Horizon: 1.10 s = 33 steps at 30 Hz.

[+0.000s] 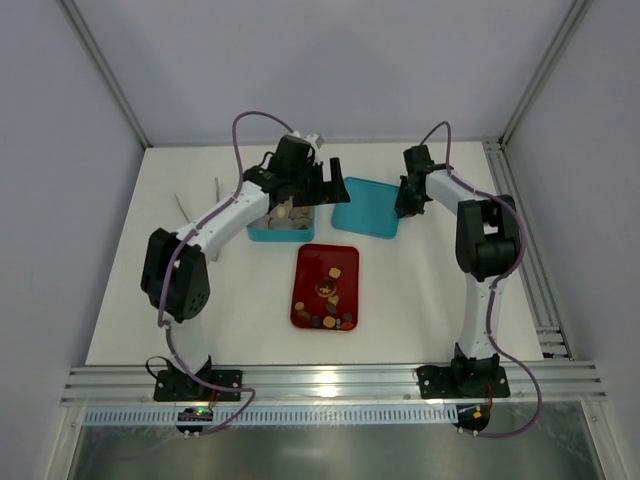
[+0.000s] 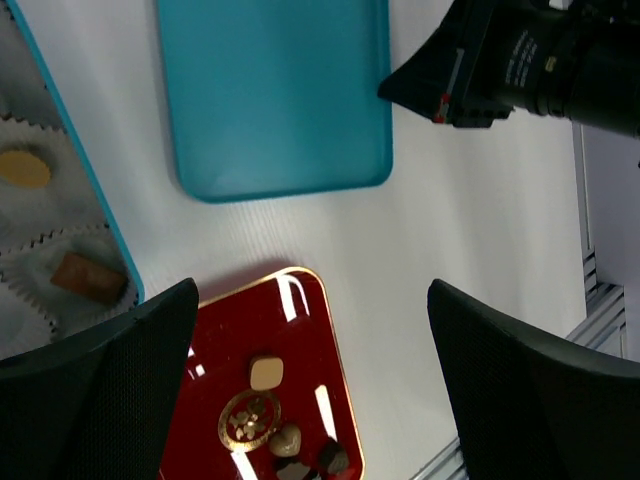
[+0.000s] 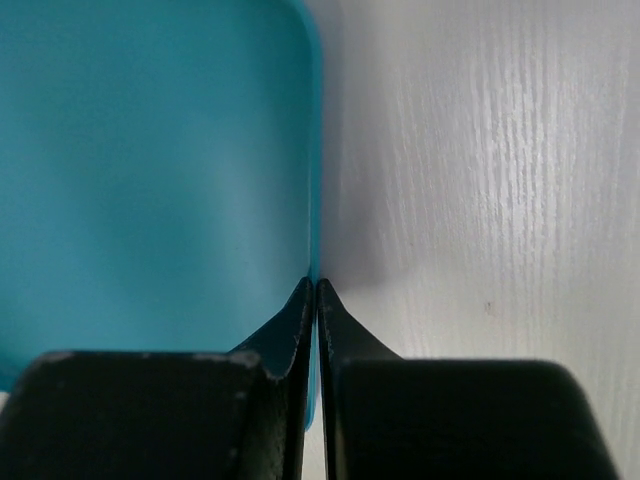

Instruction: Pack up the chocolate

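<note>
Brown and cream chocolate (image 2: 265, 372) pieces lie on the red tray (image 2: 240, 330), between the left gripper's (image 2: 312, 300) spread jaws. Light, smooth, probably easily marred; pinch each gently across its sides. Right gripper (image 3: 317, 290) jaws are pressed together on the teal lid (image 3: 150, 150) rim.

The left arm was extended forward from its base, elbow bent outward. The left gripper (image 1: 322, 182) hovered just left of the teal lid (image 1: 367, 208) with its jaws spread wide. The right arm stood folded at the elbow, its wrist angled down to the lid's right edge, where the right gripper (image 3: 316, 288) was pinched tight on the rim.
</note>
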Each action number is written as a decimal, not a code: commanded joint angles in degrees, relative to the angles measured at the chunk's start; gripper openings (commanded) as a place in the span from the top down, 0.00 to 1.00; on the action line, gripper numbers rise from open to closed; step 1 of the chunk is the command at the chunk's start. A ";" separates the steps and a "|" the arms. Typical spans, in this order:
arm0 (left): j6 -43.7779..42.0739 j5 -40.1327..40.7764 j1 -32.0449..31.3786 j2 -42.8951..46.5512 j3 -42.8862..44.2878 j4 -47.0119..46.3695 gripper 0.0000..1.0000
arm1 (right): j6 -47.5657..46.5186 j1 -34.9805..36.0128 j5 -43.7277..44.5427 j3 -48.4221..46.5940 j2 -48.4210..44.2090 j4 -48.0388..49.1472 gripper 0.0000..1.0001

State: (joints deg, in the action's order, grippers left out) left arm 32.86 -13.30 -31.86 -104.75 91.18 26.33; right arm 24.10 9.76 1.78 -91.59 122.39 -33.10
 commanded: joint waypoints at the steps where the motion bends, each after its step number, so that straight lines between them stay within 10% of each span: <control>1: 0.19 -0.41 -0.22 -5.44 6.71 -4.79 0.07 | -2.03 -1.41 -0.55 2.29 -5.13 -0.03 0.96; 33: 5.28 -0.58 -0.14 -34.38 32.31 -2.95 0.09 | 2.27 -8.44 -16.63 13.45 -19.91 3.75 0.96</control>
State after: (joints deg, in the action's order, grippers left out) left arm 36.34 -11.73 -31.86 -139.57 121.71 25.34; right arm 24.82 1.72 -11.66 -78.54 106.50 -31.94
